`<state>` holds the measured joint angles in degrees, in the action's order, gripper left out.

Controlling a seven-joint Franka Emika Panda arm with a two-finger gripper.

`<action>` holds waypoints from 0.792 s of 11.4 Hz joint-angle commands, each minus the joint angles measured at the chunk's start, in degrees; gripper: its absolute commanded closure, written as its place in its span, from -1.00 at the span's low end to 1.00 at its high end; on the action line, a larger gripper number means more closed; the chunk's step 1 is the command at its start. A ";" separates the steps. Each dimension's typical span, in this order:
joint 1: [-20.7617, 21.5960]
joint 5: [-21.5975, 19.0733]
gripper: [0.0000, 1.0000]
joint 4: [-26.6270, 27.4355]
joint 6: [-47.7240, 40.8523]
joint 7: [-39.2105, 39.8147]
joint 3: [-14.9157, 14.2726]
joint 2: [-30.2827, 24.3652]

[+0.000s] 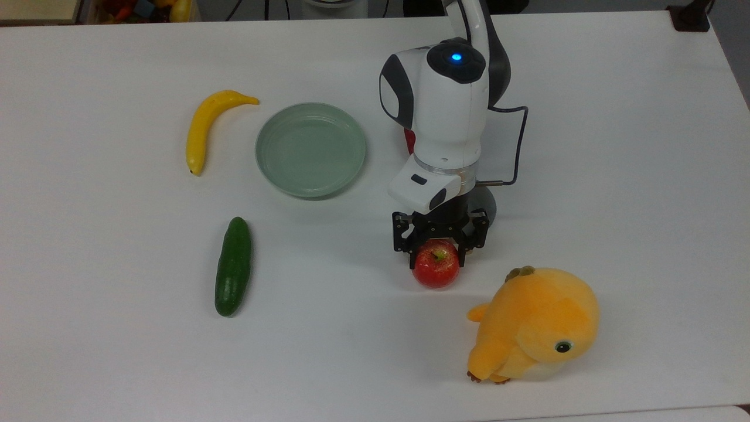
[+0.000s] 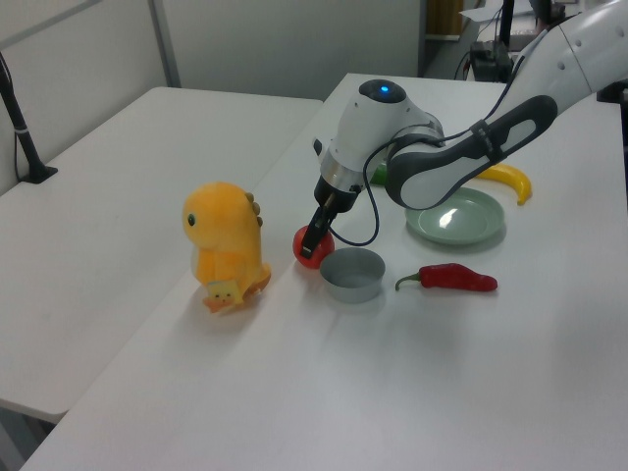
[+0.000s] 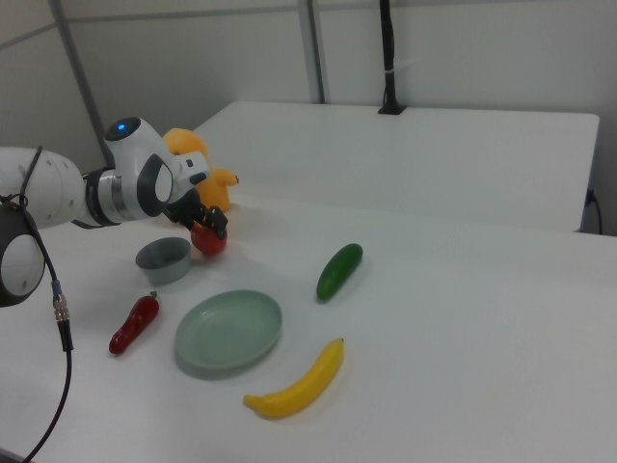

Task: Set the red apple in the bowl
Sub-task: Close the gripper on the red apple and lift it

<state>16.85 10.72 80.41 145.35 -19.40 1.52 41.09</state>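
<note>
The red apple (image 1: 436, 268) rests on the white table just beside the top view's left side of the plush. My gripper (image 1: 437, 257) reaches down over it from above, one finger pressed against each side, shut on the apple. In the left view the apple (image 2: 303, 252) sits right against the far-left side of the grey bowl (image 2: 353, 276). From above, the arm covers most of the bowl (image 1: 490, 206), and just a grey sliver of rim peeks out behind the gripper. In the right view the apple (image 3: 208, 241) lies just right of the bowl (image 3: 162, 258).
An orange plush bird (image 1: 536, 322) stands close to the apple. A pale green plate (image 1: 310, 149), a banana (image 1: 202, 129) and a cucumber (image 1: 233, 266) lie toward the top view's left. A red chili (image 2: 448, 279) lies beyond the bowl.
</note>
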 commanded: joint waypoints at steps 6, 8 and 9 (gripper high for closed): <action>-1.99 0.10 0.82 3.26 -2.76 -2.13 1.11 -9.16; -2.34 -1.04 0.83 4.40 -9.70 -2.31 1.20 -14.69; -2.52 -2.61 0.83 5.88 -12.34 -1.88 1.20 -18.12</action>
<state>15.17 10.38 80.32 139.10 -20.68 1.79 32.21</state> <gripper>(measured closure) 0.203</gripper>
